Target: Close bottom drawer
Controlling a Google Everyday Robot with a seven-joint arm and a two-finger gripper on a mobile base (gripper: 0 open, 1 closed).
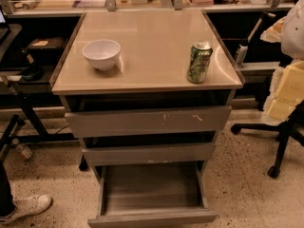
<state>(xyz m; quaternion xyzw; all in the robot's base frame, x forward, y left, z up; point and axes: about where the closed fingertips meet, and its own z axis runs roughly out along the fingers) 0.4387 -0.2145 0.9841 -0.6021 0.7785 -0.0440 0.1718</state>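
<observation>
The bottom drawer [152, 216] is the lowest of three grey-brown drawers in the cabinet [142, 87]. It is pulled far out toward me, and its wide shallow tray [152, 186] shows empty. Its plain front panel lies near the bottom edge of the camera view. The middle drawer [149, 153] and the top drawer [147, 121], which has white scratch marks, each stand slightly out. My gripper is in view at the right edge.
A white bowl [101, 54] and a green can [199, 62] stand on the cabinet top. An office chair [282, 137] is at the right. A person's white shoe [29, 206] is at the lower left, by a desk leg [26, 113].
</observation>
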